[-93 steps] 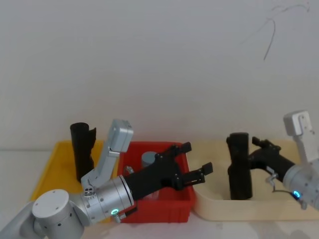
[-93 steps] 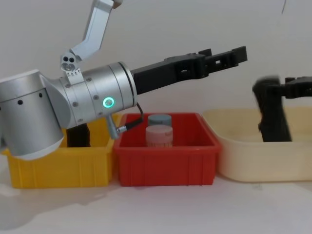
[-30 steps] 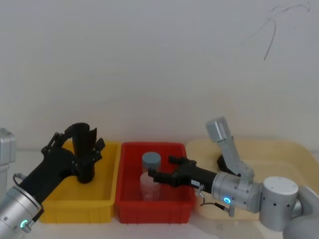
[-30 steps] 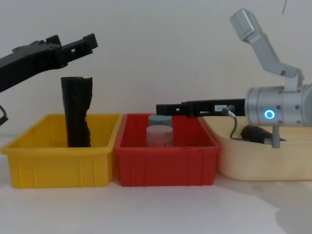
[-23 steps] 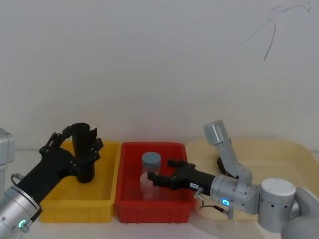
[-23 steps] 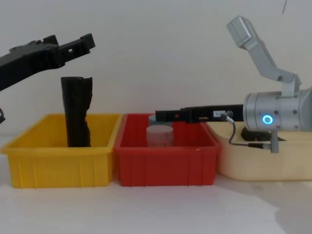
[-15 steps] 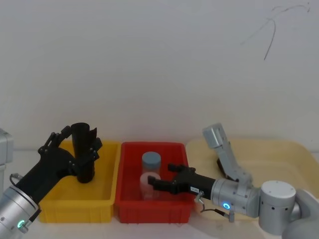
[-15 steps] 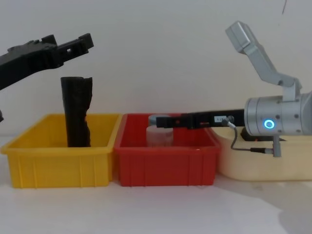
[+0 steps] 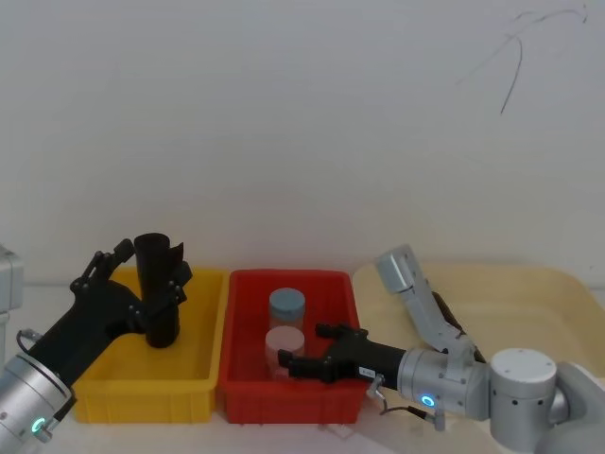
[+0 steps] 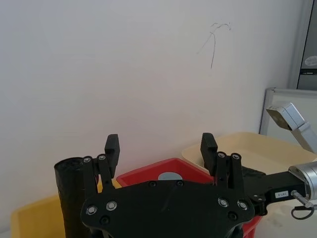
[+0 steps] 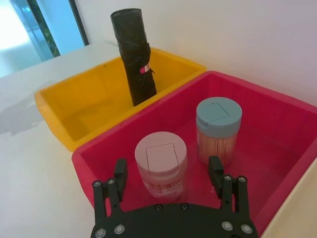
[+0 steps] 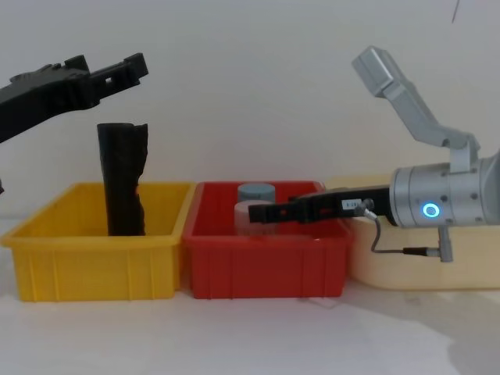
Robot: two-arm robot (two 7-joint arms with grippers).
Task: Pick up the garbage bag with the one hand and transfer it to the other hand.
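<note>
Chest view first: which step would you say is in hand?

— The very end, by my reading. The left gripper (image 10: 160,141) hangs above the slim black roll (image 12: 123,180) standing in the yellow bin (image 12: 94,266), fingers spread and clear of it. That roll has the notched, uneven top, so it isn't the one wanted.

And the right gripper (image 11: 168,171)?

— Low over the red bin (image 12: 266,269), fingers wide apart, with the pink-lidded jar (image 11: 161,163) just ahead between them and the blue-lidded jar (image 11: 218,129) beyond. It grips nothing.

So where is the garbage bag?

— In the cream tray. A dark sliver (image 9: 452,320) shows behind the right arm's link; that is it, lying down.

What does the next move call for?

— Leaving the thick, flat-topped roll where it lies, and bringing the right gripper on to the pink-lidded jar.

How will it handle?

— Crinkled film wound into a cylinder: soft and slippery, I'd guess, likely to dent under a squeeze. The bins are smooth, hard plastic, and the jars are round with flat lids.
</note>
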